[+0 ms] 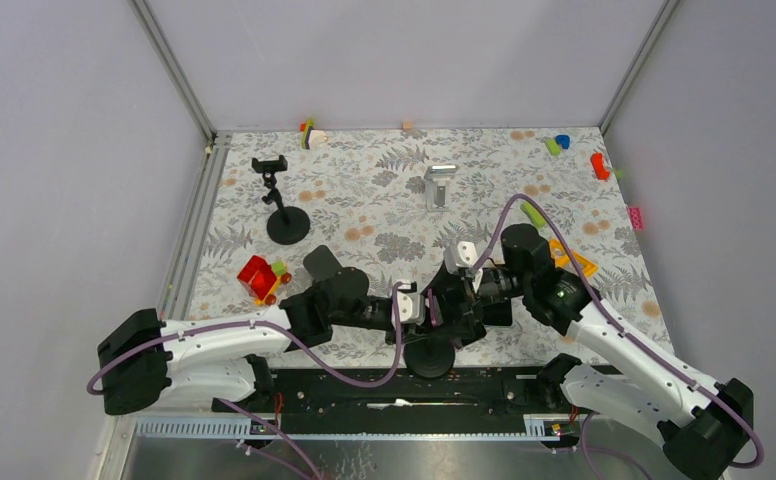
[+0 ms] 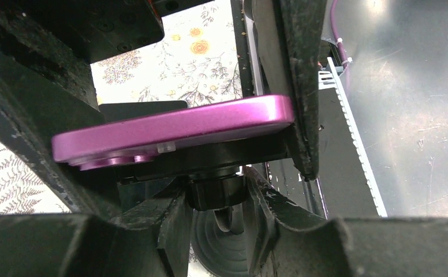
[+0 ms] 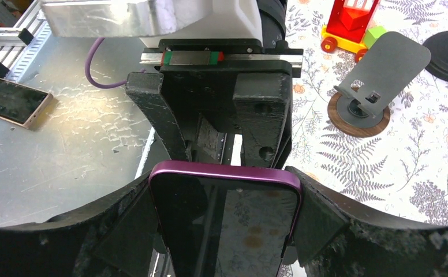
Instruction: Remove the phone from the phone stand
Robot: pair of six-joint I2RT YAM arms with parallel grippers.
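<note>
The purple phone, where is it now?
Right wrist view: the purple phone sits between the right gripper's fingers, at the table's near middle, on the phone stand that the left gripper holds.

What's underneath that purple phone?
Under the phone sits a black stand: its knob, then its round base. The jaws hide the stand's sides.

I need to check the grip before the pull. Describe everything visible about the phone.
The phone is a slim slab with a glossy metallic purple frame, rounded corners, a dark reflective screen and raised camera rings on its back. It sits at the table's near edge, seated in the cradle of the black phone stand. The right gripper clamps its two long sides. The left gripper grips the stand's neck beneath it.
</note>
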